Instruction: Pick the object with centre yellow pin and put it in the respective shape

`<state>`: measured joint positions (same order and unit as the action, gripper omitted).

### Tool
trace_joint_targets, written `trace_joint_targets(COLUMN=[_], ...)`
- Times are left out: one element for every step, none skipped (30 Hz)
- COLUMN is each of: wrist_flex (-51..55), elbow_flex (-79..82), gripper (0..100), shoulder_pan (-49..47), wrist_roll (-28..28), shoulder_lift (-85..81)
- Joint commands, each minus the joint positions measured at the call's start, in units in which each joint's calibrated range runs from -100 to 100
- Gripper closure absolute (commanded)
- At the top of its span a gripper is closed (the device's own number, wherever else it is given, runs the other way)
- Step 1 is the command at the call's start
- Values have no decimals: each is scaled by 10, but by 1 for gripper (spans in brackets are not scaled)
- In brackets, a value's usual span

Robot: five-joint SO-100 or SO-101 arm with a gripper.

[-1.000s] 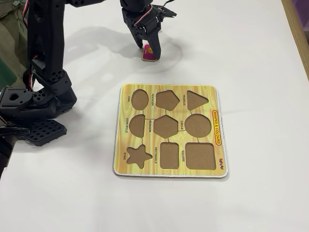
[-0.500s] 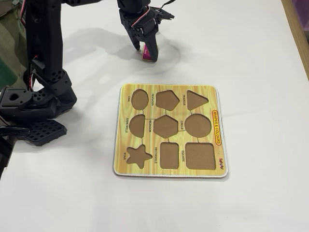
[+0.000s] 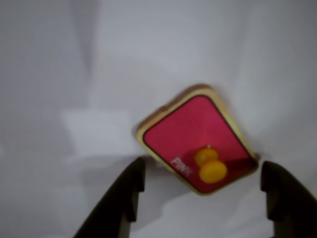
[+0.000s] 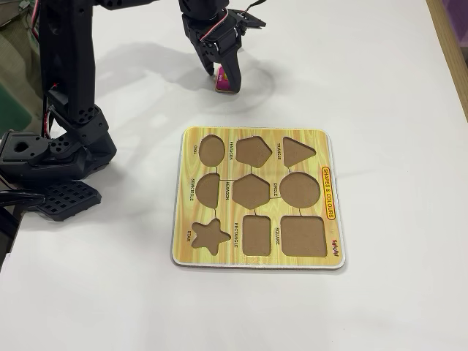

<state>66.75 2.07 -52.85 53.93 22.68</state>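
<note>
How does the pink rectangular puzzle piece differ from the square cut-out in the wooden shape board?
The pink rectangular puzzle piece is solid, pink, with a yellow knob; the square cut-out is an empty brown recess. The piece lies on the white table beyond the wooden shape board; the cut-out sits in its near right corner. The piece is a rounded rectangle, the cut-out a rounded square.

In the wrist view the hand (image 3: 203, 183) straddles the pink piece (image 3: 195, 136) with bare tabletop (image 3: 74, 74) all around. In the fixed view, clear tabletop separates it from the shape board (image 4: 256, 201); the arm's base (image 4: 55, 157) stands left.
</note>
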Motion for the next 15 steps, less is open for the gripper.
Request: trace_joint_targets(wrist_flex=[-11,-11,-11,-11,-11,-11,-11,-11,-11,-11,-11,-11,-11,-11,-11], elbow_flex=[-8,-8,-8,-8,-8,-8,-10,-11,-11,-11,-11,-11,-11,-11,-12], gripper=[74,74,74,74,74,74,74,74,74,74,74,74,74,74,74], shoulder_pan=[11,11,11,11,11,11,11,11,11,11,11,11,11,11,11], wrist_roll=[-2,-2,-2,-2,-2,-2,-2,-3,-3,-3,-3,-3,-3,-3,-3], shoulder_lift=[-37,-37,-37,-37,-37,-37,-37,-37,-37,-37,-37,-37,-37,-37,-37])
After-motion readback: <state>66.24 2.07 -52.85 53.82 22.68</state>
